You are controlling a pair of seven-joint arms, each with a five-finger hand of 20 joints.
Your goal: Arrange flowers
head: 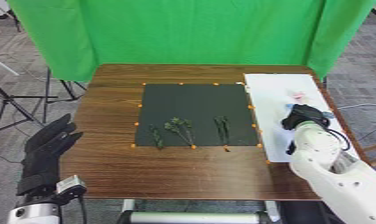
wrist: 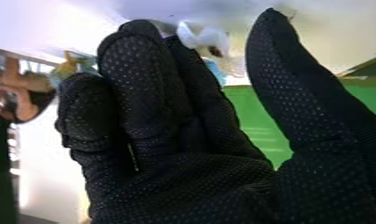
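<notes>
Nearest the lens, the black-gloved right hand [wrist: 180, 185] stands with fingers extended and thumb spread wide, with no secure grip evident; whether its fingertips contact the pale blooms [head: 298, 95] on the white sheet [head: 271, 90] cannot be determined. Treat these blooms, and the green sprigs [head: 177, 126] lying apart on the dark mat [head: 184, 102] across the bench [head: 109, 172], as light and easily bruised, with thin, flexible stems; pinch softly at the lower stem, clear of petals and leaves. Bloom stems are indistinct, and the right hand masks part of the sheet.
</notes>
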